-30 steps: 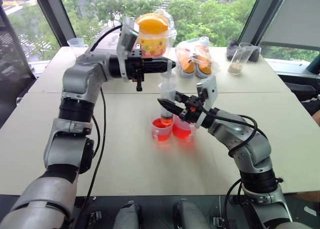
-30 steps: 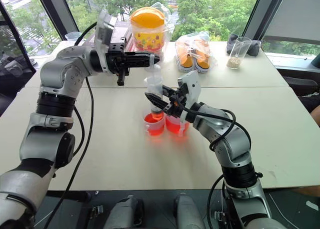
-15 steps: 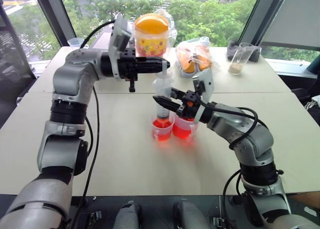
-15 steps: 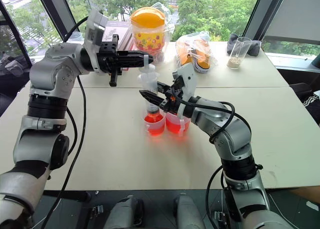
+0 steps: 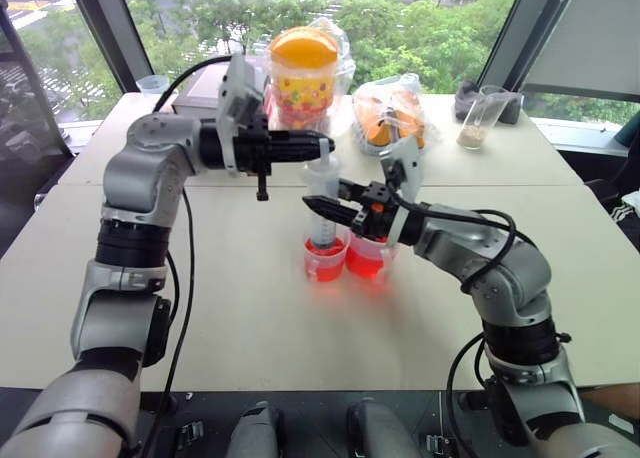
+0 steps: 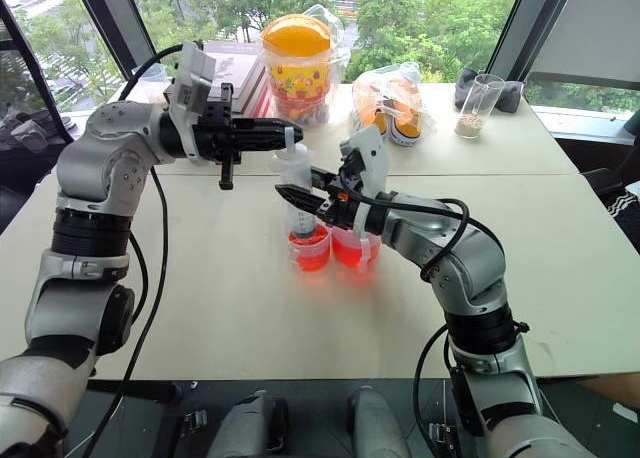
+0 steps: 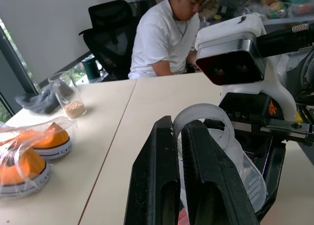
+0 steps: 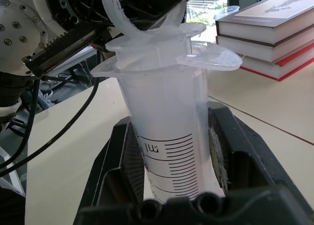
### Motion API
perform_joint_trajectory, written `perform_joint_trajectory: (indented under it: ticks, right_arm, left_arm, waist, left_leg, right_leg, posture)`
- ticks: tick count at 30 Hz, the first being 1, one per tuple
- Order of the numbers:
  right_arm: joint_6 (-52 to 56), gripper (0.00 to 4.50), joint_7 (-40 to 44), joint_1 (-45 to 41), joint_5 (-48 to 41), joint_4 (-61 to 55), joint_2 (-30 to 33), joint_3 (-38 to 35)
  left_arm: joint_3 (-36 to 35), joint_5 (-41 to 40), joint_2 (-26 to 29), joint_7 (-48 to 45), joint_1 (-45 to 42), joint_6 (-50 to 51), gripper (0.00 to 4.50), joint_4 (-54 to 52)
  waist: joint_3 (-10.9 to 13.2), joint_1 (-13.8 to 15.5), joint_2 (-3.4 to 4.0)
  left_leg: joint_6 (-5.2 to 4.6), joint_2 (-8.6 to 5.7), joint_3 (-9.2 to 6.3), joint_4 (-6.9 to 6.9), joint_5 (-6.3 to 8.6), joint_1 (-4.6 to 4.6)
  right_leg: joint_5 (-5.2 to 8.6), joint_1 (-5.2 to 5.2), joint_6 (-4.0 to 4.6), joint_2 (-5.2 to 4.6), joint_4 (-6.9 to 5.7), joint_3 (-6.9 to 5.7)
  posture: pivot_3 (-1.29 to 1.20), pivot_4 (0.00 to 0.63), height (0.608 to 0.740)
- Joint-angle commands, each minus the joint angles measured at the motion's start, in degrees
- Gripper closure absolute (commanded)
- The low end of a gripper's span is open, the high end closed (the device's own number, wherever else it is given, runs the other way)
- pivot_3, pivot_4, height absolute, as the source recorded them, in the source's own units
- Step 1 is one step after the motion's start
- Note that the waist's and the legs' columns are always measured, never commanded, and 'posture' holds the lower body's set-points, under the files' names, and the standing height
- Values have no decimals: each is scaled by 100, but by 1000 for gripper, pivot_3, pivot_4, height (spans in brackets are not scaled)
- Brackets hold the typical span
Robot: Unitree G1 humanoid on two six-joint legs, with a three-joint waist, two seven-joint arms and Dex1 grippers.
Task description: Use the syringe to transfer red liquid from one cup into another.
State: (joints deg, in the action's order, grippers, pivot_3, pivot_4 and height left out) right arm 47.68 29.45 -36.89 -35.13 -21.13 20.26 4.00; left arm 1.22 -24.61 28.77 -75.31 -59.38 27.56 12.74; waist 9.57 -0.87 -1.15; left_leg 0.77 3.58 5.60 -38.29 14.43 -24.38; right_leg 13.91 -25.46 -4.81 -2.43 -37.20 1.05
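Across the pale worktop (image 5: pixel 250 308), largest first: two arms meeting over the middle, arranged so that one steadies and the other works. Behind them, clutter parked well apart at the far edge, out of the way: an orange-lidded jar (image 5: pixel 303 68), bagged orange shoes (image 5: pixel 392 118), a glass of grains (image 5: pixel 478 118), stacked books (image 8: pixel 274 31).

Near the centre, two small cups standing touching, side by side, each holding the red liquid (image 5: pixel 366 261); left cup (image 5: pixel 324 258), right cup (image 5: pixel 366 258). Kept together, likely, to shorten the carry from one to the other.

Over the left cup, the syringe (image 5: pixel 322 206), upright, grey tip down into that cup. Gripped round the barrel by the right hand (image 5: pixel 330 207), fingers clamped on either side of the printed scale as the right wrist view shows; a sideways hold that leaves the top free and keeps the tip plumb.

Above, reaching in level from the left, the left hand (image 5: pixel 318 146), fingers narrowed to nearly nothing and pinched on the plunger's ring (image 7: pixel 203 118), seen in the left wrist view. Placed there to push the plunger down into the braced barrel.

Judged stage: emptying, liquid pressed out into the left cup.
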Motion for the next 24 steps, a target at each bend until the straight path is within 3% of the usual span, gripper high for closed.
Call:
perform_joint_trajectory:
  ticks: [1, 2, 10, 19, 22, 24]
  right_arm:
    - [-588, 3029, -150, -371, 29, -248, -80, -515]
    - [-608, 3029, -117, -286, 66, -207, -88, -457]
    - [-696, 3029, 44, 26, 164, -68, -102, -216]
    - [-286, 3029, -139, -328, -137, -46, -89, -563]
    - [344, 3029, -635, -1003, -649, 111, -66, -1187]
    - [960, 3029, -1227, -1971, -1075, 599, 92, -1874]
  left_arm:
    - [166, -159, 77, -198, 51, 394, 4397, -1]
    - [29, -242, 167, -161, -16, 520, 4397, 37]
    - [-652, -854, 693, 18, -184, 1303, 443, 20]
    - [-546, -1044, 1287, -90, 873, 1593, 443, -846]
    - [-475, -1025, 1285, -46, 1166, 1522, 443, -1050]
    - [-393, -957, 1199, 49, 1305, 1417, 443, -1141]
  waist:
    - [0, -12, 0]
    - [0, -16, 0]
    - [0, -11, 0]
    - [0, -18, 0]
    - [0, -2, 1]
    - [3, 3, 6]
  left_leg:
    - [0, 0, 0, 0, 0, 0]
    - [0, 1, 0, 0, 0, 0]
    - [0, 1, -1, 1, 0, 0]
    - [0, 3, 1, 4, 0, 4]
    - [1, 3, 4, -2, 0, 1]
    - [1, 2, 5, -3, 0, 1]
  right_leg:
    - [0, 0, 0, 0, 0, 0]
    - [0, -1, 0, 1, -1, 0]
    - [0, -1, 0, 1, -1, 0]
    - [0, -1, 1, -1, -4, 0]
    - [0, -2, 2, -4, -4, 1]
    - [0, -1, 2, -6, -4, 1]
  posture:
    - [0, 150, 740]
    - [0, 150, 740]
    - [0, 150, 740]
    - [0, 150, 740]
    - [0, 150, 740]
    - [0, 150, 740]
